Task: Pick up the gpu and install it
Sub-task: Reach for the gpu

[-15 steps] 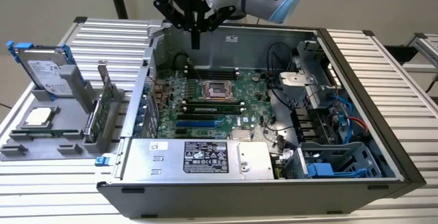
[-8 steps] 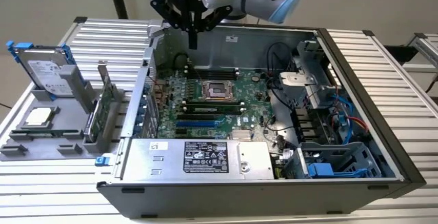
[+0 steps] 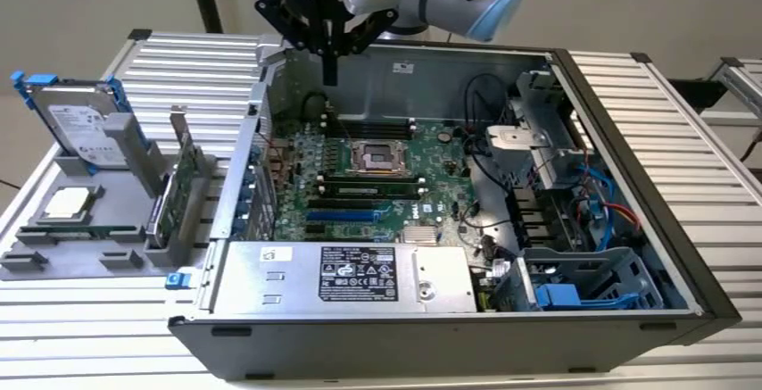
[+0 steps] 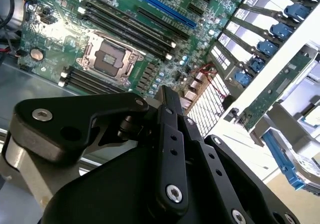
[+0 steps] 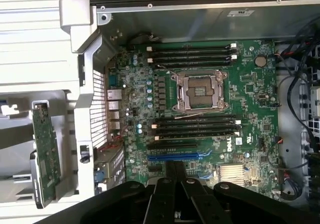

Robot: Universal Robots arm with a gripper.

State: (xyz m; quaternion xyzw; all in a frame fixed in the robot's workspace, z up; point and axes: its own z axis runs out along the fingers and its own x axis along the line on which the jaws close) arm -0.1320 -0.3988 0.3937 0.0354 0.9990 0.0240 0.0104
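- Gripper (image 5: 175, 165): black linkage close to the lens in both wrist views. Its fingers (image 5: 171, 173) are together and hold nothing.
- Position: in the exterior view it hangs above the open case (image 3: 619, 140) near the far wall, over the motherboard (image 3: 357, 171), touching neither.
- Task item, gpu (image 3: 177, 195): stands on edge in a grey holder (image 3: 71, 249) on the bench (image 3: 178, 60). It is outside the case at the exterior view's left, just beside the case wall and well apart from the fingers.
- Step in hand, as judged: approach to the pick. No grasp is made and nothing is installed.
- Next move calls for: travel out over the case wall, fingers parted to take the card's upper edge, and clearance from the hard drive (image 3: 84, 131) nearby.
- Hidden or unclear:
  - The card's green board face is seen at a slant, but its cooler face cannot be made out.
  - Its lower edge is sunk in the holder.
  - The blue slot (image 5: 190, 155) is partly behind the fingers in the first wrist view.
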